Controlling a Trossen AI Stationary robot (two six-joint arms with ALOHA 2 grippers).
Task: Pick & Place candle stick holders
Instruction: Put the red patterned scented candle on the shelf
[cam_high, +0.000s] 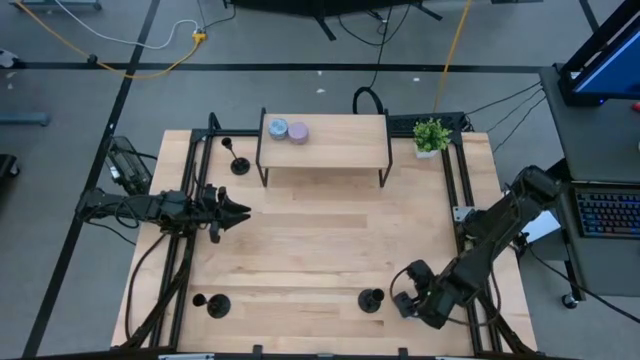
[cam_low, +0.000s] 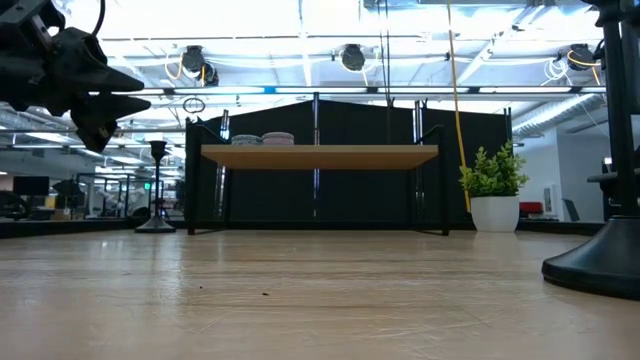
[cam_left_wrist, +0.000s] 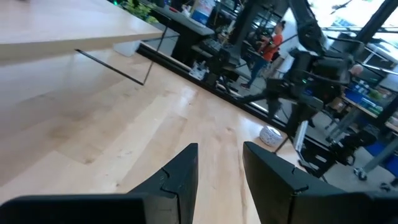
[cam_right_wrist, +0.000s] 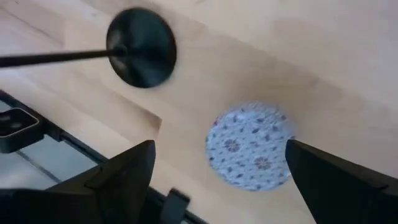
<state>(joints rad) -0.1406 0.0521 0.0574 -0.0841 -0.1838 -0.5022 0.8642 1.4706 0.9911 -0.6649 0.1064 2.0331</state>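
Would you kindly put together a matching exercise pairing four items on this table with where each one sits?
Items:
1. lilac tin
2. potted plant
3. patterned tin
4. candle stick holder

Places:
A. table corner beyond the shelf's right end
B. under the open jaws of the right gripper
C. on top of the shelf
D. on the table by the shelf's left leg

Pairs: 1-C, 2-A, 3-B, 4-D
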